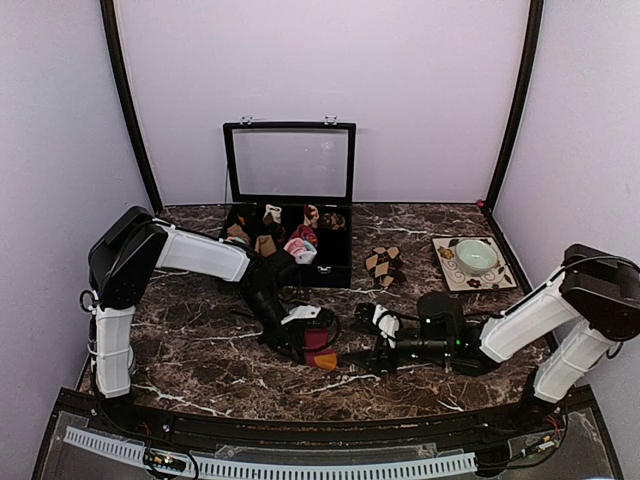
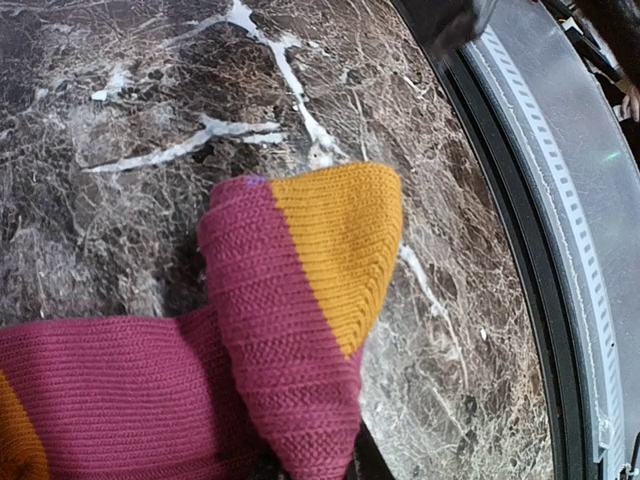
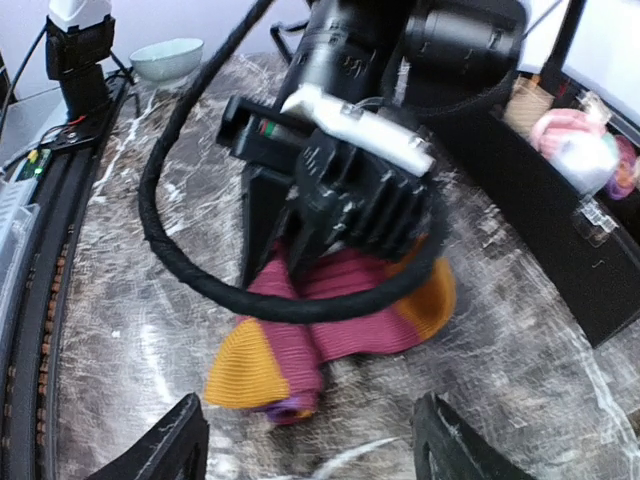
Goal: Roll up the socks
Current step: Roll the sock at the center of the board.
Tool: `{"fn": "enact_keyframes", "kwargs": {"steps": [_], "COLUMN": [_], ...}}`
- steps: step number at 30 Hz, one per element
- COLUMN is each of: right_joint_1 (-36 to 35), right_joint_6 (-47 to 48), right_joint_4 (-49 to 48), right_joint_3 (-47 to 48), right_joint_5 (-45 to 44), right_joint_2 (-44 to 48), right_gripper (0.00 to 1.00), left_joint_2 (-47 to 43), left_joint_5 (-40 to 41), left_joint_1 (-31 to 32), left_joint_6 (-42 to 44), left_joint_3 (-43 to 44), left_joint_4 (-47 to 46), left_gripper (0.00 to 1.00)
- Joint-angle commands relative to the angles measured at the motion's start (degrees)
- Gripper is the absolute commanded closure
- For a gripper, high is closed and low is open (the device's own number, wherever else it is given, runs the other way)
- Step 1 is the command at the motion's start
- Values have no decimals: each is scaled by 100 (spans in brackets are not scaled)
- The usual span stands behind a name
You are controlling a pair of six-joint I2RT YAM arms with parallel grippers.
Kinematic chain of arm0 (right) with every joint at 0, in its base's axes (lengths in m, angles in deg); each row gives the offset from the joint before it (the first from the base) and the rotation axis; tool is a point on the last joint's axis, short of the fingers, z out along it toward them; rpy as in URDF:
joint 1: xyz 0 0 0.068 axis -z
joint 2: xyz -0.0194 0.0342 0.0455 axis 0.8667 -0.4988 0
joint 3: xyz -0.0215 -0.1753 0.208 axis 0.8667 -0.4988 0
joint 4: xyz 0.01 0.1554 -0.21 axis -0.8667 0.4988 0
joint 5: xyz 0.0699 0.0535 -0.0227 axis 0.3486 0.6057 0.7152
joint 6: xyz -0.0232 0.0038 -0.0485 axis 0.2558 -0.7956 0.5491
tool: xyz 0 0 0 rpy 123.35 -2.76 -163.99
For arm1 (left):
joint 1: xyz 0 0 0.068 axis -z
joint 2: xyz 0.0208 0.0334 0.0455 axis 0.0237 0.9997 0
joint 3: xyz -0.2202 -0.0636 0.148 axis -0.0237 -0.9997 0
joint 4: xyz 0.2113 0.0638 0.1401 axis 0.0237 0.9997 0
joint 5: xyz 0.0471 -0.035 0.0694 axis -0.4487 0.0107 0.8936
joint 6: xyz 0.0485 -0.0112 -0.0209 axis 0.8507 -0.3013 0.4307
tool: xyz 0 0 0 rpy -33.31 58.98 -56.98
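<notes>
Find the left gripper (image 1: 300,345) near the middle of the marble table (image 1: 200,350), reaching in from the left side. Note its jaws almost fully together, pinching a fold of the magenta sock (image 2: 270,330); tips hidden in the knit, so cannot tell the exact line of contact. In the left wrist view, see the orange toe (image 2: 340,250) doubled over the magenta body, filling the frame close under the camera. In the right wrist view, see the same sock bunched on the marble beneath the left gripper's black housing, with orange showing at both visible ends of the bundle.

Find the right gripper (image 3: 308,425) just right of that sock, low over the table and pointing left toward it. Note both fingers (image 3: 170,445) spread wide, gripping nothing; sock end just ahead of them, not touching.

Locate the brown-and-beige diamond socks (image 1: 385,263) farther back and right of centre, lying on the table just right of the black box (image 1: 335,272), well apart from both grippers. Inside the open box, with its glazed lid (image 1: 290,162) standing upright at the far side, see small rolled socks (image 1: 299,247) in the compartments. At far right, note a pale green bowl (image 1: 476,256) resting on a patterned square mat (image 1: 502,280).
</notes>
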Motion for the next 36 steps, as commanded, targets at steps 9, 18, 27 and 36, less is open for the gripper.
{"fn": "enact_keyframes", "kwargs": {"steps": [9,18,27,36], "right_joint_1": [-104,-104,-107,-111], "right_joint_6": [1021,1438,1328,1015], "right_joint_4": [407,1102,1091,1571], "right_joint_3": [1325,1763,1881,1835], "right_joint_5": [1488,1355,1214,1292], "right_joint_2": [-1304,-1883,-2036,-1937], "right_gripper": [45,56,95,100], "left_joint_2": [113,110,69,-715], "left_joint_5": [112,114,207,34], "left_joint_1": [-83,-92,-94,-490], "left_joint_6": [-23,-37,-171,-271], "left_joint_3": [48,53,45,4], "left_joint_4": [426,412,414,874], "left_gripper": [98,98,66,1]}}
